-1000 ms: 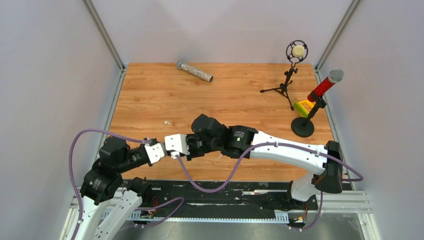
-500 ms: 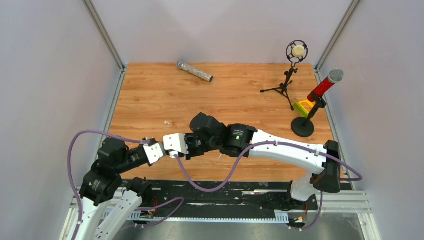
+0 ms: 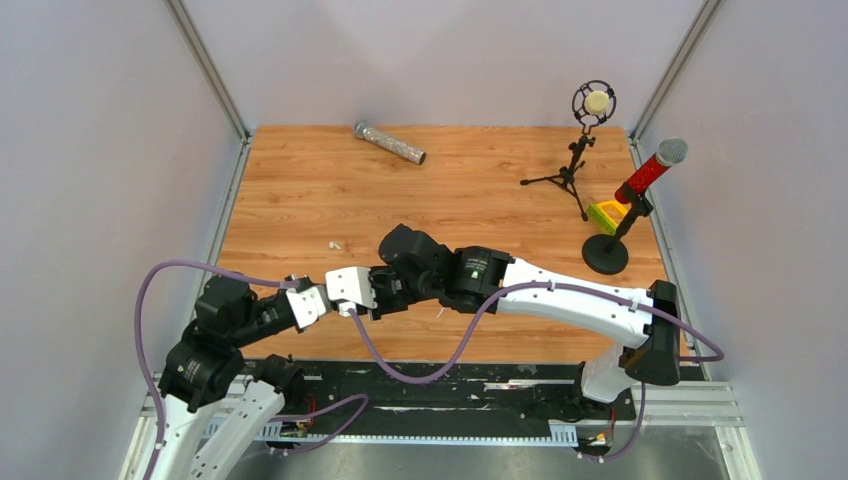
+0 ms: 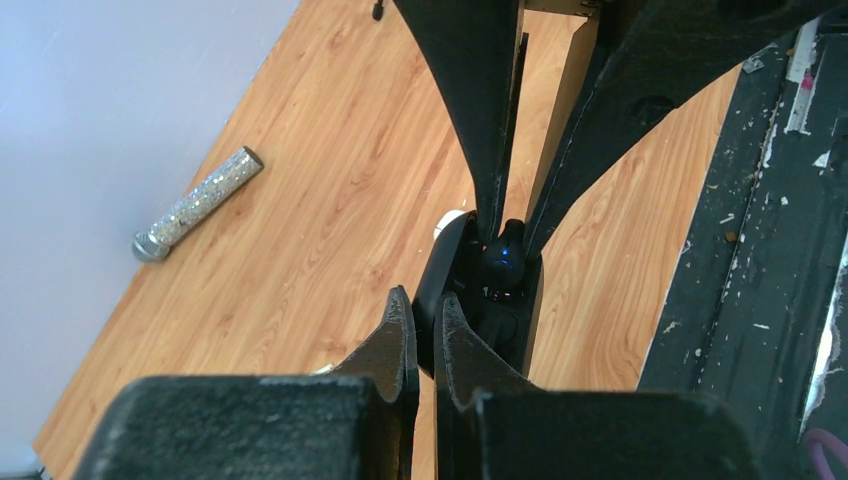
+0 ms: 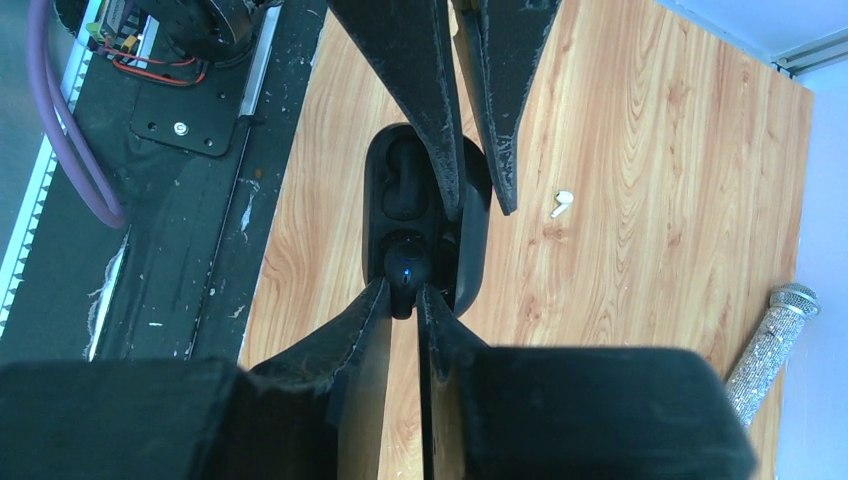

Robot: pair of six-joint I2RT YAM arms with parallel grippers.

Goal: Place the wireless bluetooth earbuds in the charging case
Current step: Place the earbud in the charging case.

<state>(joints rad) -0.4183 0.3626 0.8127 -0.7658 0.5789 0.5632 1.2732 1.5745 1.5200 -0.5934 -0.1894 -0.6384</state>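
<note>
The black charging case [image 5: 470, 215] is open and held off the table. My left gripper [image 4: 425, 300] is shut on its edge. My right gripper [image 5: 403, 290] is slightly open around the black earbud [image 5: 405, 268], which shows a blue light. The earbud is at the case socket nearest that gripper's fingers. The earbud [image 4: 505, 255] and the case [image 4: 445, 275] also show in the left wrist view. The other socket [image 5: 405, 185] looks dark. A tiny whitish piece [image 5: 562, 203] lies on the wood beyond the case. It is a whitish earbud. In the top view [image 3: 334, 243] it lies just beyond the joined grippers.
A glittery silver microphone [image 3: 390, 143] lies at the far edge. A tripod microphone stand [image 3: 575, 160], a red microphone on a round base [image 3: 610, 250] and a yellow-green block [image 3: 603, 214] stand at the far right. The black base rail [image 3: 450, 385] runs along the near edge.
Both arms have shifted slightly to the left together. The left grip is unchanged, but the right gripper has opened slightly.
</note>
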